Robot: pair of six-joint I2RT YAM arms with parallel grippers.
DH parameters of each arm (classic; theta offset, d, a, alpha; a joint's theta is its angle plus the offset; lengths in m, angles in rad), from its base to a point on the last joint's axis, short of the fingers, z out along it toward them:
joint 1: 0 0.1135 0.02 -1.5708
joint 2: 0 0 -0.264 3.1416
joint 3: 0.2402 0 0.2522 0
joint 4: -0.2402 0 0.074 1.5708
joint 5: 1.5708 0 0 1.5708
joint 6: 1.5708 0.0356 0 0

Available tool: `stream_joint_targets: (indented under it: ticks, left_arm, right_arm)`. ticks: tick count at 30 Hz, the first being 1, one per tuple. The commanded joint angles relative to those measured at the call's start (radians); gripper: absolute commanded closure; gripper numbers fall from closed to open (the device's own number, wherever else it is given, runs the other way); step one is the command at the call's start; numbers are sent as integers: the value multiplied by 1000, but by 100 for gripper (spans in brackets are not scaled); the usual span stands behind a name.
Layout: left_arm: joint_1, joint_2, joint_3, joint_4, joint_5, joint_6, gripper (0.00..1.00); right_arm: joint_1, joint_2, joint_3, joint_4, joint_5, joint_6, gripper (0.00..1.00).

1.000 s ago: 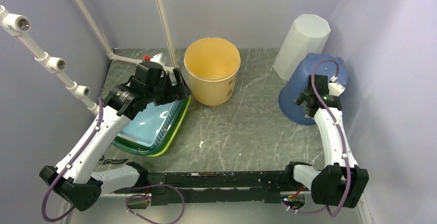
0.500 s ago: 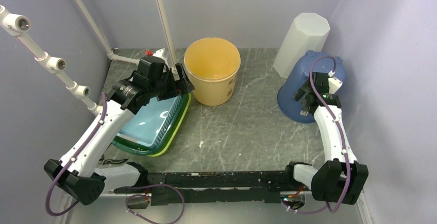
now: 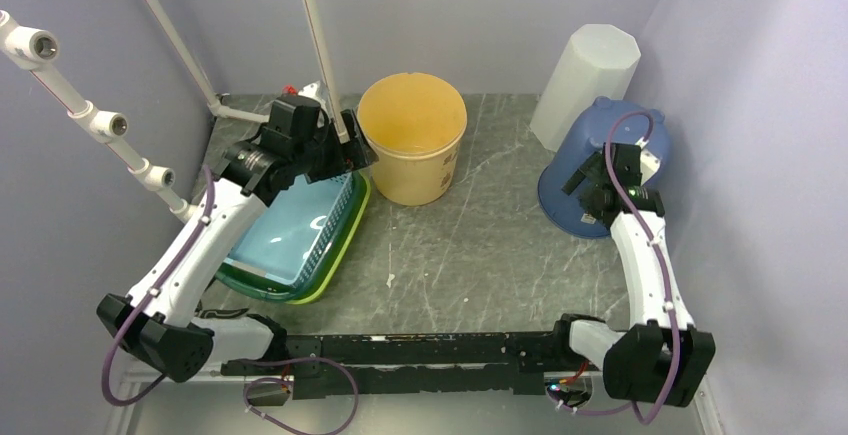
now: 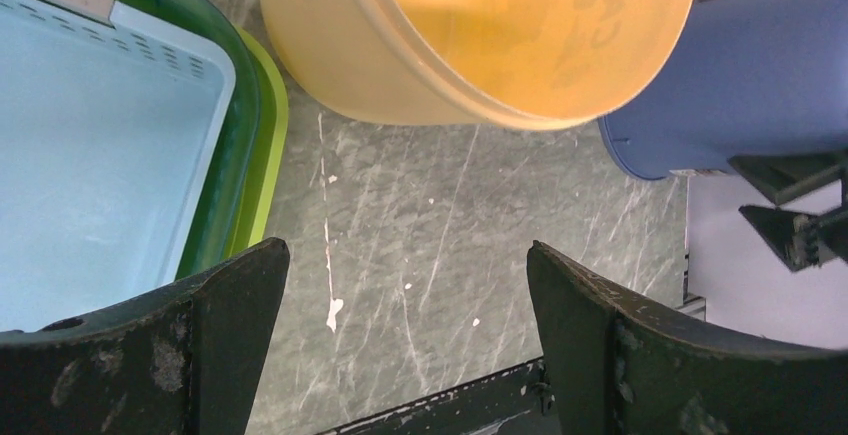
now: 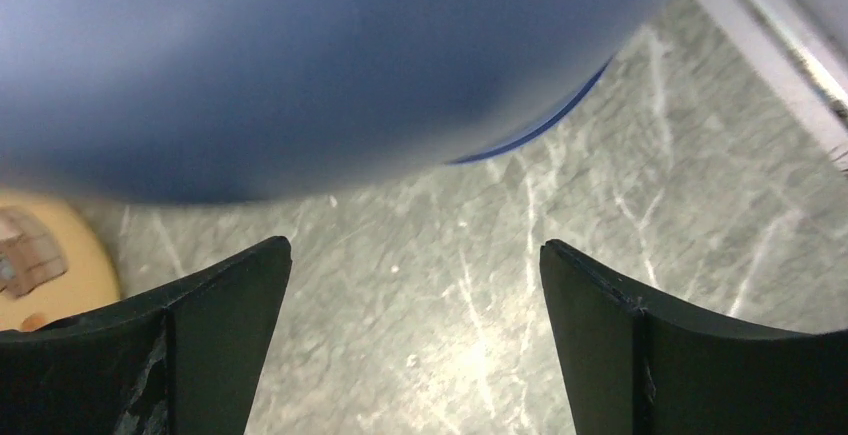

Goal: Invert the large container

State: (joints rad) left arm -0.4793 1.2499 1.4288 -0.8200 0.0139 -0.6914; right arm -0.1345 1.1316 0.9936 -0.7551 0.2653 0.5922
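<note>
Large blue container [image 3: 598, 160] mouth-down on tabletop [image 3: 470, 245], far right; rim flat, so apparently stable unsupported. Right end effector [image 5: 413, 247] released, empty, just beside its wall. Left end effector [image 4: 408, 255] likewise released, hovering near upright yellow bucket [image 3: 412, 150].

Lt-blue basket [image 3: 290, 240] in green tray [image 3: 338, 263]; white bin [image 3: 585, 80] back-R.

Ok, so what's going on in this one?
Nothing is held yet. The left gripper hovers open beside the rim of the upright yellow bucket, above the far corner of the nested blue and green baskets. The right gripper is open too, close against the blue bucket, which already sits mouth-down. A white container stands behind it.
</note>
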Motion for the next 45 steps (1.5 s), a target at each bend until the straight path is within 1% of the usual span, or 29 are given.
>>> stream_joint_targets:
  ticks: [1, 4, 7, 11, 12, 15, 17, 21, 23, 26, 28, 29, 31, 33, 37, 39, 41, 42, 44, 45]
  left_arm:
    - [31, 48, 77, 44, 25, 30, 5]
    - [49, 103, 121, 37, 10, 47, 5]
    - [73, 150, 162, 40, -1, 62, 5]
    - [102, 205, 190, 64, 10, 76, 5]
    - [105, 219, 187, 75, 14, 76, 6]
    - [114, 262, 201, 84, 33, 77, 14]
    - [117, 277, 213, 83, 35, 74, 16]
    - [117, 277, 205, 134, 45, 69, 16]
    - [120, 301, 219, 128, 34, 76, 16]
    - [120, 360, 260, 82, 35, 100, 24]
    - [121, 384, 262, 75, 58, 115, 34]
    - [120, 389, 252, 81, 67, 123, 41]
    - [120, 388, 223, 87, 80, 125, 51]
    - [120, 380, 188, 89, 87, 124, 59]
    - [120, 331, 118, 117, 111, 117, 70]
    - [119, 311, 92, 123, 131, 112, 75]
    - [116, 297, 78, 120, 159, 114, 86]
    - [113, 292, 73, 116, 166, 115, 90]
    - [105, 280, 63, 104, 171, 115, 96]
    - [99, 274, 57, 97, 172, 116, 97]
  right_arm:
    - [-4, -132, -46, 7, -127, 41, 1]
    - [-4, -193, -68, -19, -175, 40, 0]
    - [-4, -231, -84, -34, -293, 14, 0]
    - [-4, -260, -111, -11, -487, -23, 0]
    - [-3, -265, -119, 2, -528, -26, 0]
    - [-2, -266, -126, 29, -637, -25, 0]
    - [-2, -257, -114, 26, -686, -39, 0]
    - [1, -239, -76, 6, -749, -90, 0]
    - [7, -230, -65, 12, -771, -103, 0]
    - [20, -218, -62, 38, -832, -100, 1]
    - [39, -214, -64, 57, -861, -93, 2]
    - [53, -214, -63, 65, -865, -89, 2]
    - [85, -210, -52, 62, -859, -93, 2]
    - [123, -201, -40, 56, -844, -99, 3]
    - [211, -179, -21, 58, -816, -88, 4]
    - [232, -169, -20, 77, -826, -73, 4]
    - [244, -160, -13, 96, -844, -57, 6]
    - [248, -157, -9, 109, -855, -48, 6]
    - [256, -157, 9, 120, -876, -33, 8]
    - [259, -159, 19, 125, -884, -25, 8]
